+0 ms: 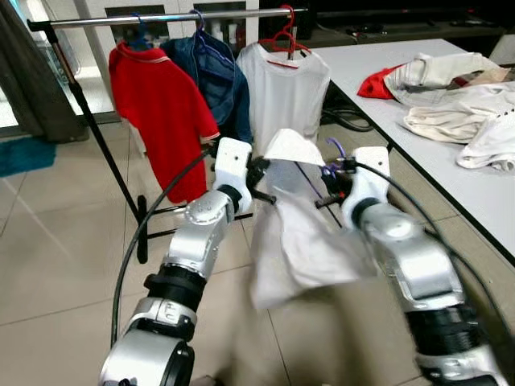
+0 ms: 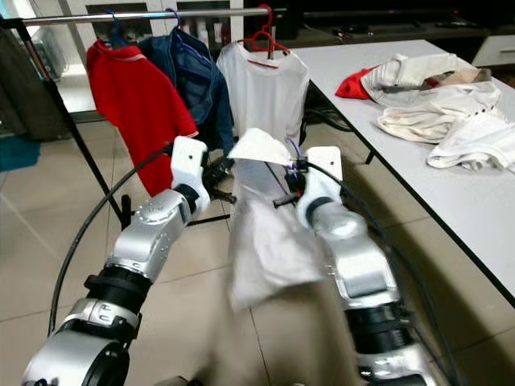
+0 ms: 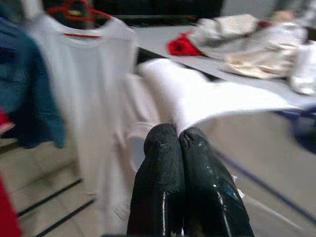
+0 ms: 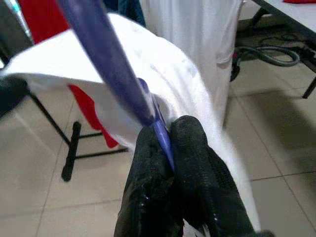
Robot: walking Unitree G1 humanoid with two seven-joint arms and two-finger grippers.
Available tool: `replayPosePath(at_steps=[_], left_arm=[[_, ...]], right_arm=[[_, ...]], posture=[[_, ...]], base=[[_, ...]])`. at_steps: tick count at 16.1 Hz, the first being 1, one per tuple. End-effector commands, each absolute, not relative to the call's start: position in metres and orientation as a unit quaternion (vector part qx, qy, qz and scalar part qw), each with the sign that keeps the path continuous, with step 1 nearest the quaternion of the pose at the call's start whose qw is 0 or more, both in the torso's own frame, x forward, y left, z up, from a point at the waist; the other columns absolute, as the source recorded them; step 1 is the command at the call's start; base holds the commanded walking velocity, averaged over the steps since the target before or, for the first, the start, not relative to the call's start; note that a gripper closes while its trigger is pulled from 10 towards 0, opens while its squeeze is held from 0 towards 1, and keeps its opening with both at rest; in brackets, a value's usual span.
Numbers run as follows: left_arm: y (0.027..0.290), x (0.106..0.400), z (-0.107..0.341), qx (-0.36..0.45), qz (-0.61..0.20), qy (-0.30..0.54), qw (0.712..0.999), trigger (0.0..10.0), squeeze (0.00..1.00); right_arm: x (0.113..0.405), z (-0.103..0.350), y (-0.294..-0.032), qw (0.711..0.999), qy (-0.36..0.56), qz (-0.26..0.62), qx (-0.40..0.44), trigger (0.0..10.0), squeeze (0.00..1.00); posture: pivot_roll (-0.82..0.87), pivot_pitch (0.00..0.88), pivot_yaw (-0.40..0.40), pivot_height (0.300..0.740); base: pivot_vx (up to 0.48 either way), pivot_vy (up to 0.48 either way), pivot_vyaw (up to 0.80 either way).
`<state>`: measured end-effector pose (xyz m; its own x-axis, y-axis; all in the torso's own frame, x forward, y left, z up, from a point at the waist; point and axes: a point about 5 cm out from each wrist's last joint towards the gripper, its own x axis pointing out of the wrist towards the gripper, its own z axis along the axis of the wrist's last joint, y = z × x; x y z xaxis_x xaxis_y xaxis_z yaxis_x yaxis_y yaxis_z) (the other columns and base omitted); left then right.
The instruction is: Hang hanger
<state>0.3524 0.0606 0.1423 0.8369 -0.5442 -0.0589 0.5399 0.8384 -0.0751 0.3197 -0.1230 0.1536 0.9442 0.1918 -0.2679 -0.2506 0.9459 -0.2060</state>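
A white garment (image 1: 298,241) hangs on a purple hanger (image 4: 113,64), held up between my two arms in front of the clothes rail (image 1: 161,18). My left gripper (image 3: 177,134) is shut, pinching the garment's shoulder edge (image 3: 197,94). My right gripper (image 4: 165,129) is shut on the purple hanger, whose bar runs up between the fingers. In the left eye view the left gripper (image 1: 261,173) and the right gripper (image 1: 328,173) sit on either side of the garment's top, below rail height. The purple hook (image 1: 335,148) shows by the right gripper.
On the rail hang a red shirt (image 1: 161,96), a denim jacket (image 1: 213,76) and a white T-shirt (image 1: 282,88) on a red hanger. The rail's black stand (image 1: 141,229) is at the left. A white table (image 1: 386,88) with a clothes pile (image 1: 459,96) is at the right.
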Motion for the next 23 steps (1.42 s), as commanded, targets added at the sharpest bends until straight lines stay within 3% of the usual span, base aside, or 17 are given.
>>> replayPosePath(at_steps=[1,4,8,13,16,19,21,23], left_arm=[[0.046,0.346,0.145,-0.037,-0.322,0.038,0.945,0.0,0.00],[0.023,0.335,0.141,-0.069,-0.372,0.057,0.924,0.0,0.00],[0.029,0.335,0.143,-0.078,-0.360,0.049,0.928,0.0,0.00],[0.064,0.348,0.154,-0.074,-0.299,0.023,0.951,0.0,0.00],[0.125,0.371,0.165,-0.074,-0.150,0.011,0.986,0.0,0.00],[0.128,0.371,0.162,-0.063,-0.172,0.032,0.983,0.0,0.00],[0.123,0.368,0.147,-0.055,-0.188,0.060,0.979,0.0,0.00],[0.120,0.366,0.138,-0.050,-0.192,0.078,0.977,0.0,0.00]], right_arm=[[0.326,0.168,-0.120,0.985,0.080,0.099,-0.114,10.0,0.00],[0.331,0.182,-0.084,0.983,0.020,0.160,-0.092,10.0,0.00],[0.329,0.179,-0.076,0.976,0.014,0.196,-0.098,10.0,0.00],[0.317,0.128,-0.108,0.963,0.137,0.190,-0.135,10.0,0.00],[0.281,0.079,-0.144,0.891,0.298,0.247,-0.238,10.0,0.00],[0.282,0.089,-0.151,0.901,0.282,0.237,-0.230,10.0,0.00],[0.291,0.121,-0.143,0.940,0.193,0.225,-0.167,10.0,0.00],[0.294,0.141,-0.143,0.961,0.152,0.191,-0.132,10.0,0.00]], posture=[[-0.13,0.000,0.013,0.740],[-0.13,0.000,0.011,0.740],[-0.13,0.000,0.003,0.740],[-0.13,0.000,-0.002,0.740],[-0.13,0.000,-0.005,0.740],[-0.13,0.000,-0.005,0.740],[-0.13,0.002,-0.012,0.740],[-0.13,0.007,-0.015,0.740]], base=[[0.000,0.000,0.00],[0.000,0.000,0.00],[0.000,0.000,0.00],[0.000,0.000,0.00],[0.000,0.000,0.00],[0.000,0.000,0.00],[0.000,0.000,0.00],[0.000,0.000,0.00]])
